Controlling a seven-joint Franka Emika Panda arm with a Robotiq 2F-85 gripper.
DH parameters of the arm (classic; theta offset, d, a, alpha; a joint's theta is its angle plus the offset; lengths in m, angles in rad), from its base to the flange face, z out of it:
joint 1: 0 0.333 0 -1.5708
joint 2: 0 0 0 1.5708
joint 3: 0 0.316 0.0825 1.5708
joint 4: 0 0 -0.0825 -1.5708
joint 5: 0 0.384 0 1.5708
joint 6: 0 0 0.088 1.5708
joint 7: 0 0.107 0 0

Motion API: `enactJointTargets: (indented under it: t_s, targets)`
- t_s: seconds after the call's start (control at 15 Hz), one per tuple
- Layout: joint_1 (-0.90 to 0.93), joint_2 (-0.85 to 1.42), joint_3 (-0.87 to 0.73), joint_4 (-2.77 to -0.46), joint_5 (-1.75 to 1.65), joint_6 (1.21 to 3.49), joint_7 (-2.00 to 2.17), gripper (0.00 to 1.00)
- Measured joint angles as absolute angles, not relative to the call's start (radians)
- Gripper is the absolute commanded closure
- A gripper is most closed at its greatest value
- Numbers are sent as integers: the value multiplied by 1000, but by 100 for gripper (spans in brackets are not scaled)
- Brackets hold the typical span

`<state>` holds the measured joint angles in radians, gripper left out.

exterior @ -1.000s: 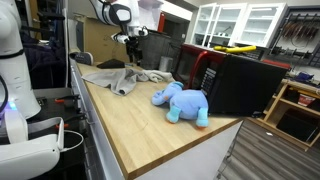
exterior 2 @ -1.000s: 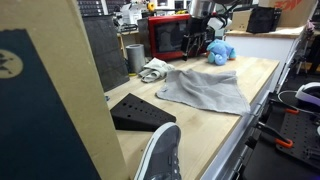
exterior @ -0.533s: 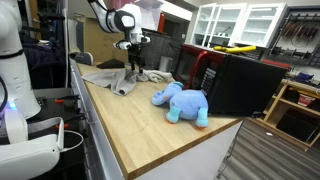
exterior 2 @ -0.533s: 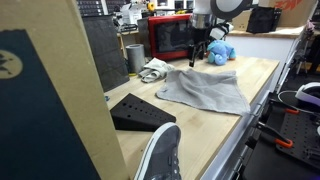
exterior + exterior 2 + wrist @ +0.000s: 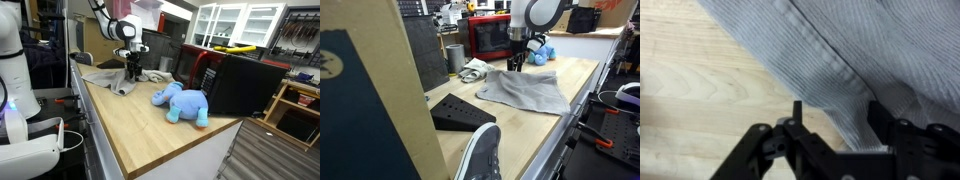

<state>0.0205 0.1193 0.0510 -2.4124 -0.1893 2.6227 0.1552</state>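
Grey ribbed cloth (image 5: 860,50) lies on wooden tabletop (image 5: 700,80); jaws spread apart over the cloth's hemmed edge, grasping nothing; blue plush elephant (image 5: 182,102) near the cloth.

Grey cloth (image 5: 860,50): fine ribbed weave, soft, matt. Tabletop (image 5: 700,80): pale wood, smooth, faint sheen. Gripper (image 5: 835,118): black, matt. Toy elephant (image 5: 182,102): blue plush, fuzzy.
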Motion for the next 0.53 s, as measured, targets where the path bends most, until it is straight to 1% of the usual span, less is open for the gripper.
enactJointTargets:
  t_s: [0.33, 0.53]
  targets:
    - [26, 123, 52, -2399, -151, 2665, 117, 99]
    - [26, 122, 48, -2398, -160, 2710, 111, 100]
